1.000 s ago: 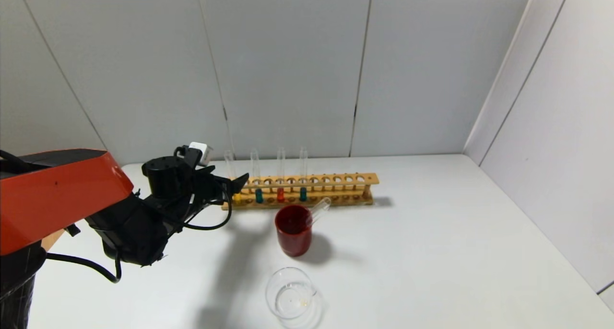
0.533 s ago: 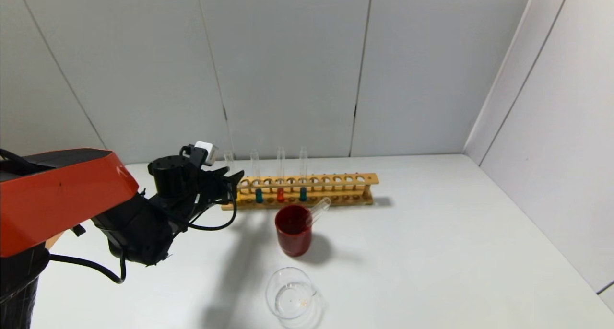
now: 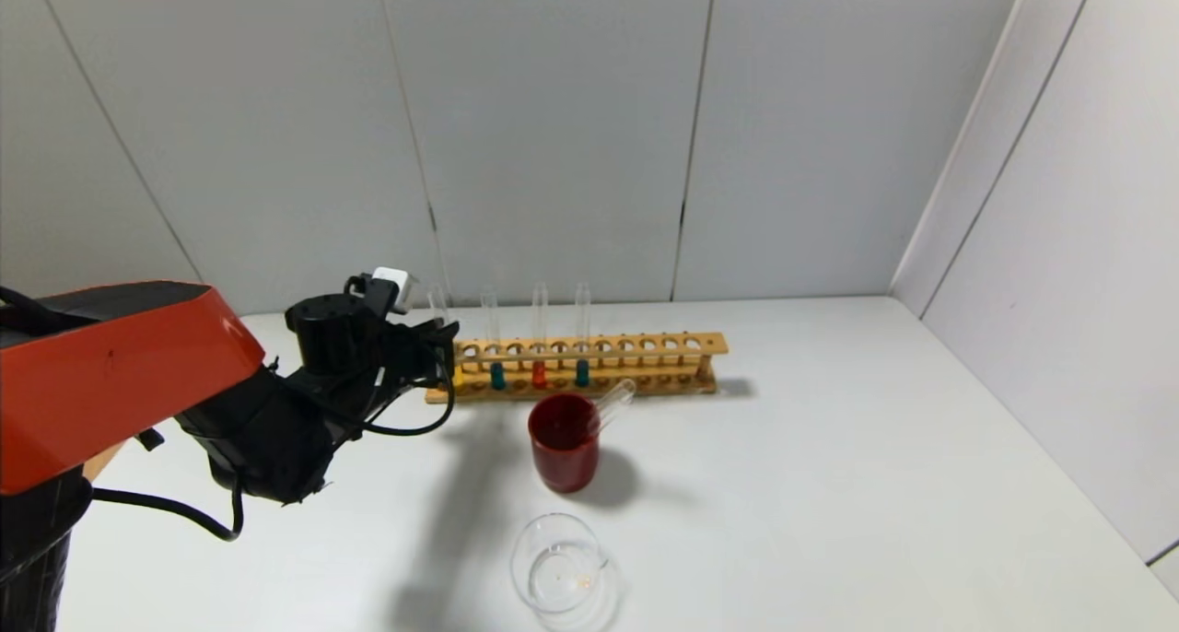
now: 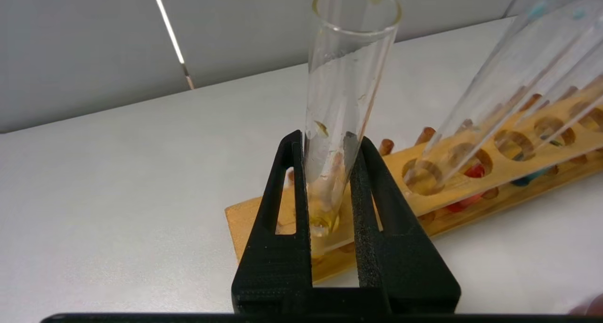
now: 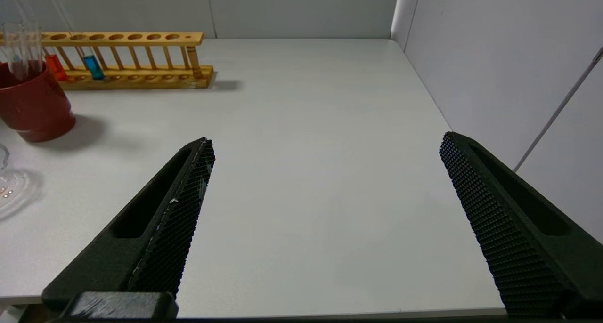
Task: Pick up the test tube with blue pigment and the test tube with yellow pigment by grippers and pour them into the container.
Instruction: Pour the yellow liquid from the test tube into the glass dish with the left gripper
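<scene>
the left pincer (image 4: 330,172) is clamping the test tube with yellow pigment (image 4: 341,101), which is standing in the end hole of the wooden rack (image 3: 589,360) (its yellow liquid is sitting low, between the rack's boards). the right pincer (image 5: 325,191) is hanging wide apart over the bare surface (image 5: 306,125). the container (image 3: 559,572) is sitting in front of the red cup (image 3: 564,454).

White table (image 3: 829,448) has a wooden tube rack (image 3: 589,367) at the back, a dark red cup (image 3: 563,442) just in front, and a glass beaker (image 3: 558,574) nearest the robot.
</scene>
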Robot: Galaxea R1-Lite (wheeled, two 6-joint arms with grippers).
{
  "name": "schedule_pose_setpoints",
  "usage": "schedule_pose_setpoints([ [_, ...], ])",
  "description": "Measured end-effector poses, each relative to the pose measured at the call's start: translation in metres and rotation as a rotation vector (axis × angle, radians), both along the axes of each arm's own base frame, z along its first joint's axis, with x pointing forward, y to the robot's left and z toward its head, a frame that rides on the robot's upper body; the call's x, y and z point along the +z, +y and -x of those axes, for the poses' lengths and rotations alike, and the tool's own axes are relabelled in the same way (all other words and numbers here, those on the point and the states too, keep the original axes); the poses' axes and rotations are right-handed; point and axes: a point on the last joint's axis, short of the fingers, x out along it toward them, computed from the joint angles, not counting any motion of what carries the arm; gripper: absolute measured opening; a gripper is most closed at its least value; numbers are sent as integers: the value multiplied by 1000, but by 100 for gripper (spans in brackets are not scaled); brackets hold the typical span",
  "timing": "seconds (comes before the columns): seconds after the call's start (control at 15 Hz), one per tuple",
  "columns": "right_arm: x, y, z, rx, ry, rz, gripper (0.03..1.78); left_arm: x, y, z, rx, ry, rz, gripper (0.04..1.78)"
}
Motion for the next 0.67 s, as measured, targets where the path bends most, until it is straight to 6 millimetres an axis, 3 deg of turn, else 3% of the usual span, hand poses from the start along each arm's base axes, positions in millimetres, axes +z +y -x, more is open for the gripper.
schedule_pose_setpoints([
  [0.2, 0, 0, 0, 0, 0, 0, 174, 23, 1, 0, 31, -16, -4, 30],
  [0.67, 0, 0, 0, 0, 0, 0, 174, 111, 7, 26, 36, -80, -16, 30],
])
